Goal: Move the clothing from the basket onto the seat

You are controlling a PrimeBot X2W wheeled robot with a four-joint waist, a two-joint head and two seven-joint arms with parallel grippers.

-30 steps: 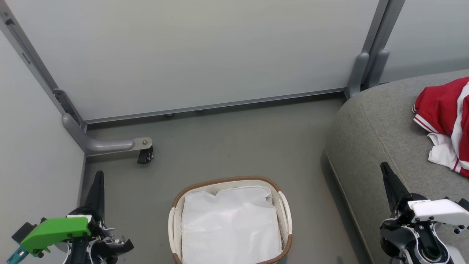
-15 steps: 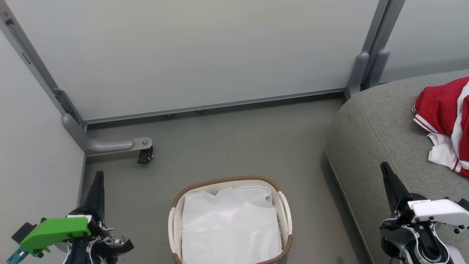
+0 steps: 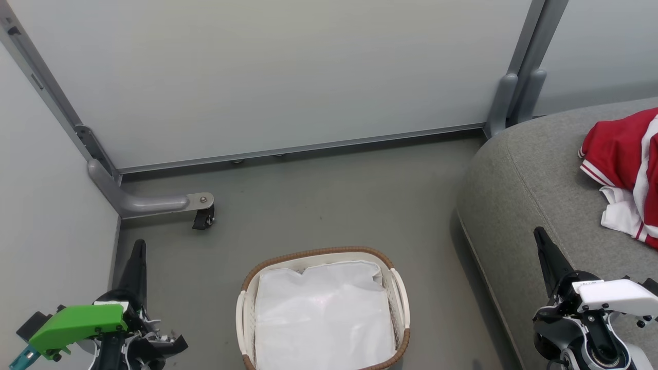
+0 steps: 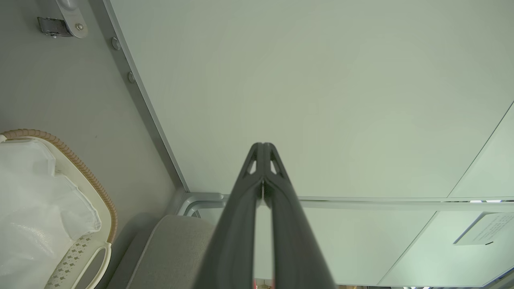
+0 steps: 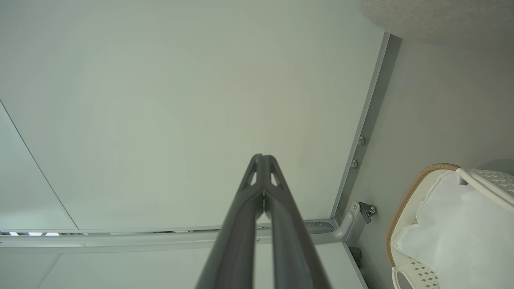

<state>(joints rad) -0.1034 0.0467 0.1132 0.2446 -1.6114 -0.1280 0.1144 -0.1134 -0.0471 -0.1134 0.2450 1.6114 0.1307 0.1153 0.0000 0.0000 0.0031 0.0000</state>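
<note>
At head-view level, we are observing the basket (image 3: 318,252) standing on the grey floor with its white liner (image 3: 324,318) inside; the clothing (image 3: 624,154) is lying on the seat (image 3: 534,180), well apart from it. A partition foot with a caster (image 3: 204,216) is standing beyond the left gripper (image 3: 139,242). The right gripper (image 3: 538,231) is hanging over the seat's edge.

Through the left wrist view, we are noting its fingers pressed together before a pale panel. Through the right wrist view, we are noting the same.

Against earlier frames, we are finding everything staying put.
</note>
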